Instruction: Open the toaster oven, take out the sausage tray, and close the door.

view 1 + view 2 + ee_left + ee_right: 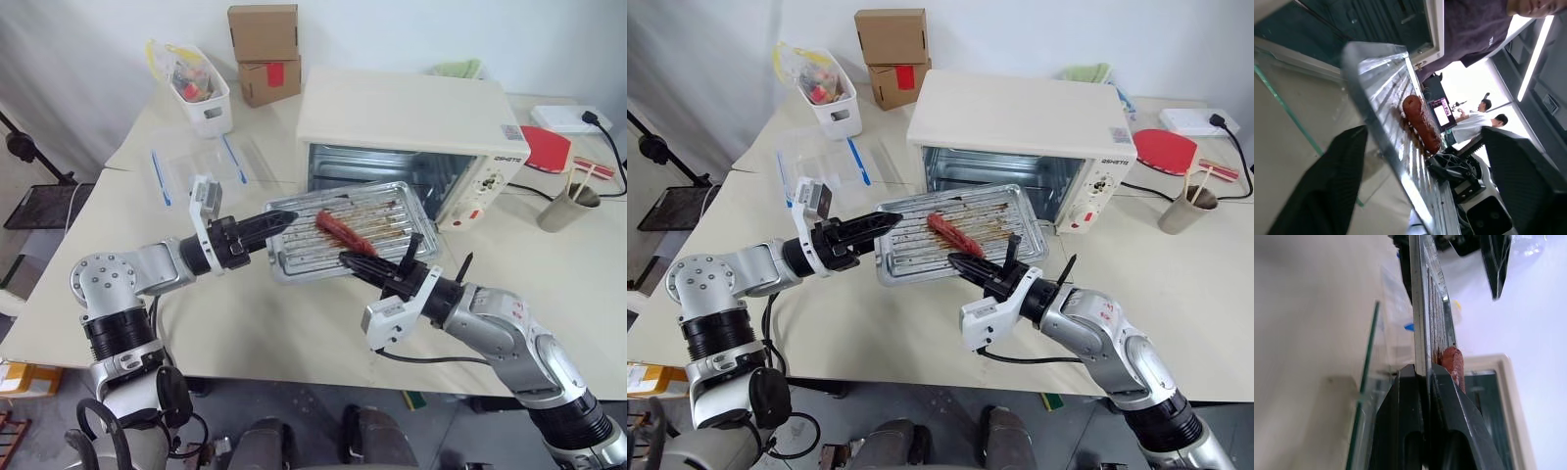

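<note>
The cream-white toaster oven stands at the back of the table with its cavity exposed. Its glass door lies folded down, flat beneath the tray. The silvery sausage tray hangs in front of the oven, above the door, with one reddish-brown sausage on its ribbed bottom. My right gripper is shut on the tray's near rim. My left gripper sits at the tray's left rim. Its fingers stand apart on either side of that edge.
A clear plastic box with blue clips lies left of the oven, behind my left arm. A white bin and cardboard boxes stand at the back. At the right are a cup with chopsticks and a red paddle.
</note>
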Controlling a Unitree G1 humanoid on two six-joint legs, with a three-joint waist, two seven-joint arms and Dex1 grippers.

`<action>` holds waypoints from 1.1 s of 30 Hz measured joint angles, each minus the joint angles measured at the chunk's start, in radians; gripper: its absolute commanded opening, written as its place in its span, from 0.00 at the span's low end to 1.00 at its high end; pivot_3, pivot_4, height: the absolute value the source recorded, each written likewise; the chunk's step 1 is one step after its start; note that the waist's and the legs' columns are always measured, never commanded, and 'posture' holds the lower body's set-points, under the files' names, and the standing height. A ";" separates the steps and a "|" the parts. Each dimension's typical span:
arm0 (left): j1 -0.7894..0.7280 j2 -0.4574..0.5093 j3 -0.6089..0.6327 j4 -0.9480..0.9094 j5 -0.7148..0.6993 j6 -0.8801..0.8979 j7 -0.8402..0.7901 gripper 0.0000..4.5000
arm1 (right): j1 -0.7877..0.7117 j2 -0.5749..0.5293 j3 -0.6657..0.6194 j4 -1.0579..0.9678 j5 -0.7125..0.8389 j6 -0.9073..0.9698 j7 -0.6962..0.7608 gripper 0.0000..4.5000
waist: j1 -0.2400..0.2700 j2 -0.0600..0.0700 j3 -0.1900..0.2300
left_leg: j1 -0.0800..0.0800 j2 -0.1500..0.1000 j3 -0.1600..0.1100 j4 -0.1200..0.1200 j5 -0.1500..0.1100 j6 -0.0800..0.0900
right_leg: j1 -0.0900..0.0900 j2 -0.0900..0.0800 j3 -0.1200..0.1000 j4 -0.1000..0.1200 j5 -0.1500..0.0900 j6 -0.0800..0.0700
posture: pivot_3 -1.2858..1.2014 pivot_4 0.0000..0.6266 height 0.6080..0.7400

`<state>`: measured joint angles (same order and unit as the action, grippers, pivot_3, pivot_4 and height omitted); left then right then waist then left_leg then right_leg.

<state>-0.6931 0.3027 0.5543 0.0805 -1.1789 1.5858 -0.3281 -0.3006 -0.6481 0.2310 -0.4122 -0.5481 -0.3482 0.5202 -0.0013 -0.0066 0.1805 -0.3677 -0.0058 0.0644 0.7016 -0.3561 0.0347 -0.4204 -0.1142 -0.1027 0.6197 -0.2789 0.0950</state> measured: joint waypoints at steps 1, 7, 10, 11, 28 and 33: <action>0.000 -0.006 0.004 -0.001 -0.006 0.005 0.008 0.55 | -0.008 0.001 0.000 0.002 0.002 0.000 0.000 0.00 | 0.001 0.000 0.000 | 0.000 0.000 0.000 0.000 0.000 0.000 | 0.000 0.000 0.000 0.000 0.000 0.000 | 0.52 0.24 1.00; 0.007 -0.023 0.040 0.005 -0.071 0.025 0.101 0.17 | -0.023 0.010 0.000 0.019 0.010 -0.004 0.005 0.00 | 0.000 0.000 0.000 | 0.000 0.000 0.000 0.000 0.000 0.000 | 0.000 0.000 0.000 0.000 0.000 0.000 | 0.52 0.24 1.00; 0.017 -0.047 0.064 0.025 -0.131 0.030 0.168 0.03 | -0.024 0.010 0.000 0.025 -0.005 -0.006 0.010 0.00 | 0.001 0.000 0.000 | 0.000 0.000 0.000 0.000 0.000 0.000 | 0.000 0.000 0.000 0.000 0.000 0.000 | 0.52 0.24 1.00; 0.020 -0.049 0.066 0.040 -0.154 0.030 0.188 0.02 | -0.024 0.010 0.000 0.026 -0.006 -0.006 0.013 0.00 | 0.001 0.000 0.000 | 0.000 0.000 0.000 0.000 0.000 0.000 | 0.000 0.000 0.000 0.000 0.000 0.000 | 0.52 0.24 1.00; 0.252 -0.014 -0.047 0.040 -0.759 -0.285 0.674 0.01 | 0.153 -0.024 -0.131 -0.033 0.552 0.165 0.221 0.62 | 0.005 0.000 0.000 | 0.013 0.000 -0.002 -0.004 -0.001 -0.001 | 0.014 -0.002 0.000 -0.006 0.000 -0.001 | 0.52 0.24 1.00; 0.443 0.052 -0.009 -0.007 -0.762 -0.285 0.655 0.01 | 0.265 -0.078 -0.300 -0.041 0.860 0.360 0.306 0.62 | 0.001 0.000 0.000 | 0.014 0.003 -0.001 -0.006 -0.002 -0.002 | 0.013 -0.002 0.001 -0.006 -0.001 -0.002 | 0.52 0.24 1.00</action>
<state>-0.2504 0.3543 0.5457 0.0731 -1.9409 1.3008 0.3266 -0.0358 -0.7260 -0.0693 -0.4529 0.3116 0.0115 0.8259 -0.0007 -0.0068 0.1805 -0.3542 -0.0032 0.0632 0.6955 -0.3577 0.0331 -0.4074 -0.1161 -0.1019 0.6134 -0.2801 0.0925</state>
